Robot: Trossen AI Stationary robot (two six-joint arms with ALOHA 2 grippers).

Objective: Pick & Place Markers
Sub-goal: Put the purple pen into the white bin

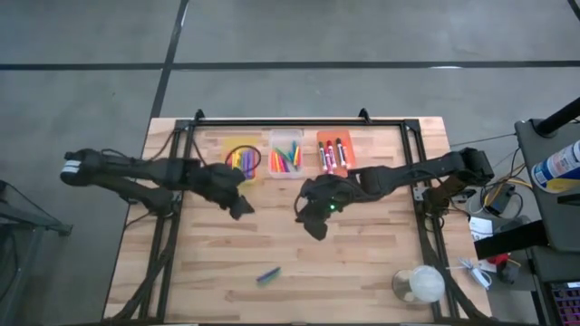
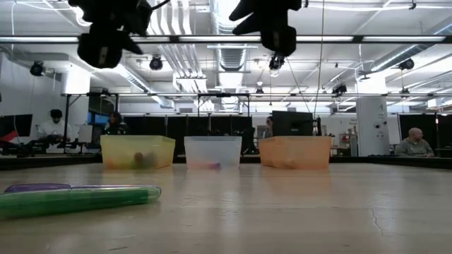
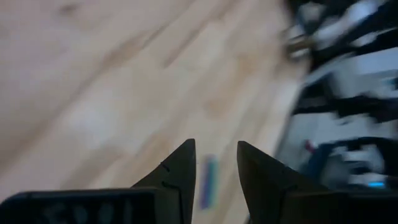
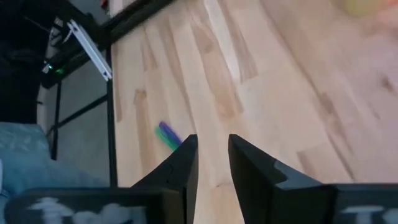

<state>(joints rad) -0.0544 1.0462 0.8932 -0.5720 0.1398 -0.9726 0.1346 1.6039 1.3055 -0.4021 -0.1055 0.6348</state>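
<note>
Two loose markers [image 1: 267, 273] seen on table, well apart from left gripper [image 1: 242, 207] and right gripper [image 1: 315, 226]; both jaws spread, empty.

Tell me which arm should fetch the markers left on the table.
Probably right: its open, empty tool hangs slightly nearer the loose markers than the left tool, also open and empty. It is a close call.

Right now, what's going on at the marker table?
Marker sorting, nearly finished. The yellow bin, clear bin and orange bin at the far edge all hold markers. Two loose markers, one green and one purple, lie side by side near the front edge. The left gripper and right gripper both hover over mid-table, open and empty.
</note>
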